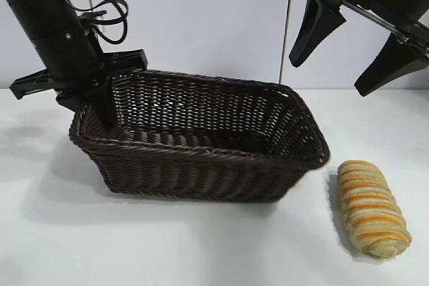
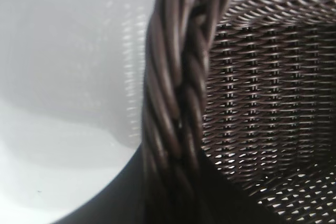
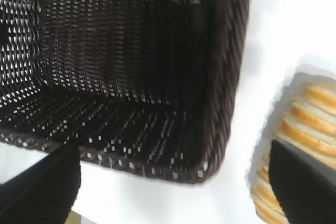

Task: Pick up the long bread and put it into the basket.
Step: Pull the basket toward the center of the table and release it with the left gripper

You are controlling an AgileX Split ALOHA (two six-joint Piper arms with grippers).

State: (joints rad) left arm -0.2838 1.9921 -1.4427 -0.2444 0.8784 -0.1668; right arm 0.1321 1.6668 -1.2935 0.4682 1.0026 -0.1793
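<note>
The long bread (image 1: 373, 209), golden-tan with orange and cream ridges, lies on the white table right of the basket (image 1: 201, 172). The basket is dark-brown wicker and empty. My left gripper (image 1: 100, 108) is at the basket's back-left corner, shut on the braided rim (image 2: 178, 77), which runs between its jaws (image 2: 173, 203). My right gripper (image 1: 332, 72) is open and empty, held high above the basket's right end and the bread. In the right wrist view the gripper (image 3: 173, 192) looks down on the basket's right end (image 3: 220, 77), with the bread (image 3: 299, 129) partly behind one finger (image 3: 304, 182).
The white table (image 1: 67, 232) extends in front of and to the left of the basket. A pale wall stands behind the arms. The left arm's cables (image 1: 100, 11) hang above the basket's left end.
</note>
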